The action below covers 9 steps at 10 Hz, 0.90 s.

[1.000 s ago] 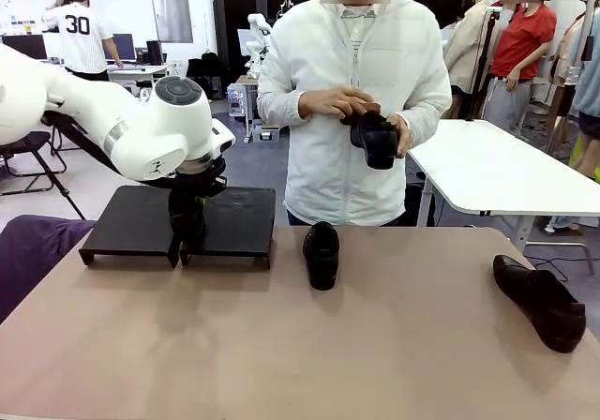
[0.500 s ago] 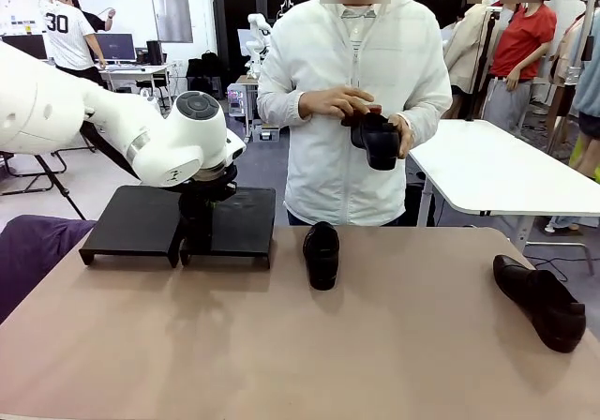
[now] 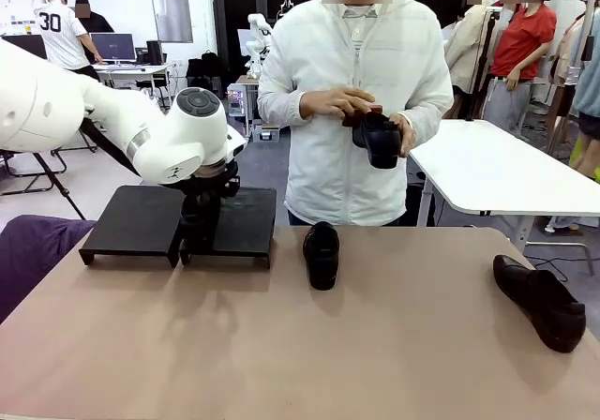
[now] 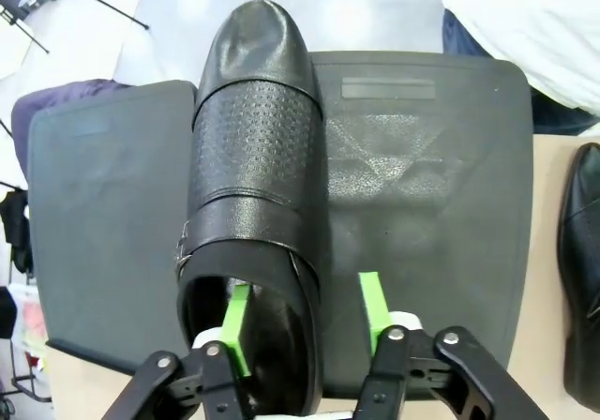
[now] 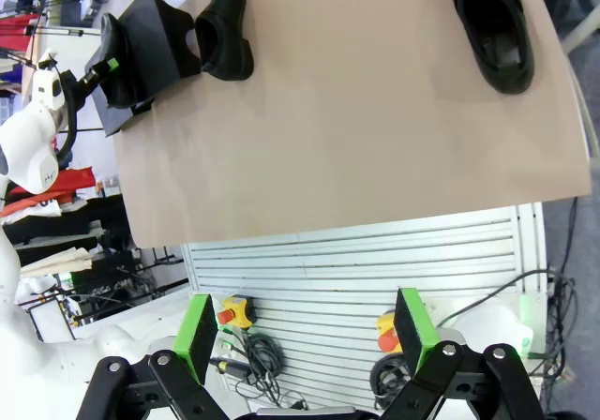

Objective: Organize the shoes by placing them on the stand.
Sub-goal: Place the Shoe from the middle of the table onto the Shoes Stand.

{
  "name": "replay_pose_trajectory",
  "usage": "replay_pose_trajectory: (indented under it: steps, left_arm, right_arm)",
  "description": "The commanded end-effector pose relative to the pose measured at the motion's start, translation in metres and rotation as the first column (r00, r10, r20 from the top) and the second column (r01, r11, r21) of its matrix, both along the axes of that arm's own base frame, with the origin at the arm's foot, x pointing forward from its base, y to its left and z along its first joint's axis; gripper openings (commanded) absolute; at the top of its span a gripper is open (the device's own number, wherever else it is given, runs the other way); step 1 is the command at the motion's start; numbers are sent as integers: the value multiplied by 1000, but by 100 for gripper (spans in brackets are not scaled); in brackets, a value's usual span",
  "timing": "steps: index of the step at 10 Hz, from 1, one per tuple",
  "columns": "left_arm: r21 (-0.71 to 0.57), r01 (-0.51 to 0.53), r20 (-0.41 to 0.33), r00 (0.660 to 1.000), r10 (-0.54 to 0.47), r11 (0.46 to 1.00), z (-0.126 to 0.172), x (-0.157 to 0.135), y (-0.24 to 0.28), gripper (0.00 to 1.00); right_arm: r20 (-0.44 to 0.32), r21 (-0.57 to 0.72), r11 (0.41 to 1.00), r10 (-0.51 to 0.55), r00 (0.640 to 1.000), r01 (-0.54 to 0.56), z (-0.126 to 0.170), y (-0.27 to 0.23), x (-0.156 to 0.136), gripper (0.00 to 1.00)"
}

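**Shoe down on the stand, and the exit is the tricky bit**

The left gripper (image 4: 303,296) sits low over the heel end of a black dress shoe (image 4: 258,157). Its jaws are partway apart and squeezing nothing. One green pad (image 4: 236,315) is down inside the shoe's mouth, while the other stands outside, clear of the sidewall. The shoe lies flat on the stand (image 4: 441,195), stretching away from the fingertips. It straddles the seam between the two platforms, and its toe pokes past the stand's far edge.

Here's the danger as I read it. With that inner pad inside the opening, any lift that isn't straight up could hook the leather and drag the heel up or sideways. With the toe overhanging, a forward nudge from the gripper might slide the shoe off the back.

Lying across the seam, it also eats room on both platforms — and three more shoes need a spot. A second shoe (image 3: 322,253) waits on the table (image 3: 281,345), just off to the gripper's side past the stand's end. A third shoe (image 3: 542,301) lies well apart from it, and a fourth shoe (image 3: 378,139) is in the person's hands (image 3: 333,101).

The right gripper (image 5: 305,331) is spread wide and empty, hanging out past the table's near edge — no threat from there.
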State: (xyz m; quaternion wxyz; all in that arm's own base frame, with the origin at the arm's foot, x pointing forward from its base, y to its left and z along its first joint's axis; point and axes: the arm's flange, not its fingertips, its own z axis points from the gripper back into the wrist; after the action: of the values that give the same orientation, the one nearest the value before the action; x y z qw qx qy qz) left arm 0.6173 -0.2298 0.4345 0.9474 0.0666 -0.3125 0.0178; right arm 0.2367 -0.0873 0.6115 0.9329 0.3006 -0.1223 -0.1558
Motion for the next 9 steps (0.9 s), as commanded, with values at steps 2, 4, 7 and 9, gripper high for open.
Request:
replay_pose_trajectory:
  steps: [2, 4, 7, 9]
  left_arm:
    - [6, 17, 55, 998, -17, 1000, 21, -25, 1, 100]
    - [-21, 39, 15, 999, -39, 999, 62, -79, 2, 100]
    - [-195, 105, -189, 972, -143, 975, 107, -204, 19, 100]
    - [-300, 166, -269, 930, -250, 939, 104, -275, 41, 100]
  right_arm:
    - [3, -8, 1000, 13, 1000, -13, 2, -3, -1, 100]
    - [3, -8, 1000, 13, 1000, -13, 2, -3, -1, 100]
    - [3, -8, 1000, 13, 1000, -13, 2, -3, -1, 100]
    - [3, -8, 1000, 13, 1000, -13, 2, -3, -1, 100]
